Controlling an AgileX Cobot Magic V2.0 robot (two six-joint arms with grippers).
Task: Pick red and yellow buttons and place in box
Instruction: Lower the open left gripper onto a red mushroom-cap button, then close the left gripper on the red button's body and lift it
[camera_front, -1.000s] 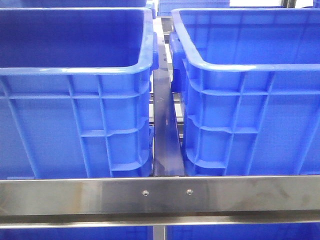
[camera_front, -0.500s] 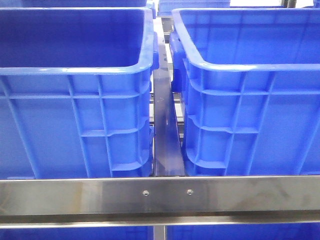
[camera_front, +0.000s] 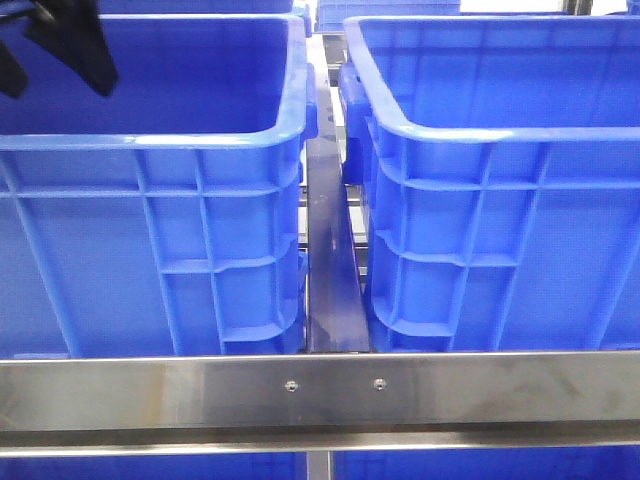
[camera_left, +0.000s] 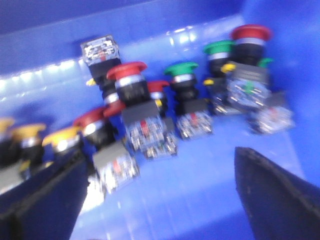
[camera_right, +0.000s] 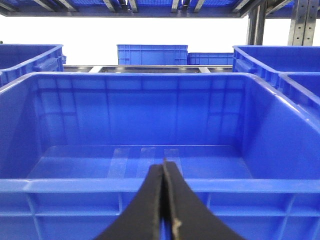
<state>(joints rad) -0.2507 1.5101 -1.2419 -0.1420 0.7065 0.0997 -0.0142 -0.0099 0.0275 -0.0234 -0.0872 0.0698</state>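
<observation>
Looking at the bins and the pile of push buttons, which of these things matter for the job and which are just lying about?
For the job:
- red buttons
- yellow buttons
- empty blue box
- left tool, open over the pile
- right tool, shut

Just lying about:
- green buttons
- steel rail

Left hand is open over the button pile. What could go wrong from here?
1. The buttons lie packed and touching: the red button sits against other red and green ones, so the open left hand may grab two or catch a green button.
2. The left wrist view is blurred, so aim may be off.
3. The yellow buttons lie right by one finger and could get knocked aside.
</observation>
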